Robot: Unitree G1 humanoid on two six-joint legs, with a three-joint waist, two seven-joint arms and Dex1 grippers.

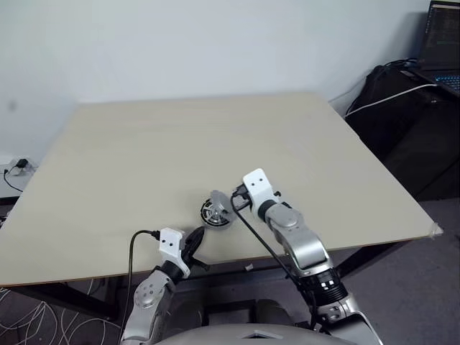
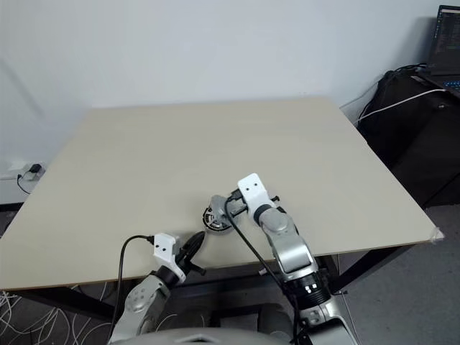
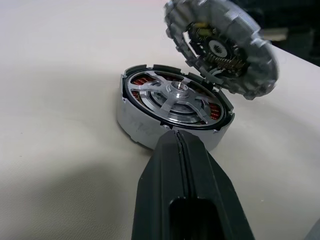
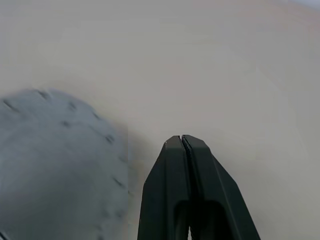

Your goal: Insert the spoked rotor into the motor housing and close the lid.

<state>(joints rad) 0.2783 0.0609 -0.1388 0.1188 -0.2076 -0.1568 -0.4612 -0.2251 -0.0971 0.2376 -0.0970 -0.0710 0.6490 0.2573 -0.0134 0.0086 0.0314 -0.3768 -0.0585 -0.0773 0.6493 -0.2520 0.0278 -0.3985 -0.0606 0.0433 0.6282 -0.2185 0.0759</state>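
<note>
The motor housing (image 3: 134, 124) lies flat on the table near its front edge. The spoked rotor (image 3: 175, 97) sits inside it, with copper-brown windings showing between the silver spokes. The lid (image 3: 220, 45) stands tilted over the housing's far side, dark geared face towards the rotor, lower edge at the housing's rim. My left gripper (image 3: 176, 134) is shut and empty, its tips just short of the housing's near wall. My right gripper (image 4: 181, 137) is shut with nothing between its fingers, right beside the lid's plain grey back (image 4: 55, 165). From the head, lid (image 1: 219, 203) and housing (image 1: 215, 215) sit between both grippers.
The pale wooden table (image 1: 144, 158) stretches far back and to both sides of the parts. Its front edge runs just under my left gripper (image 1: 197, 237). A black bag with a white cable (image 1: 402, 93) and a laptop (image 1: 442, 43) stand off the table at the back right.
</note>
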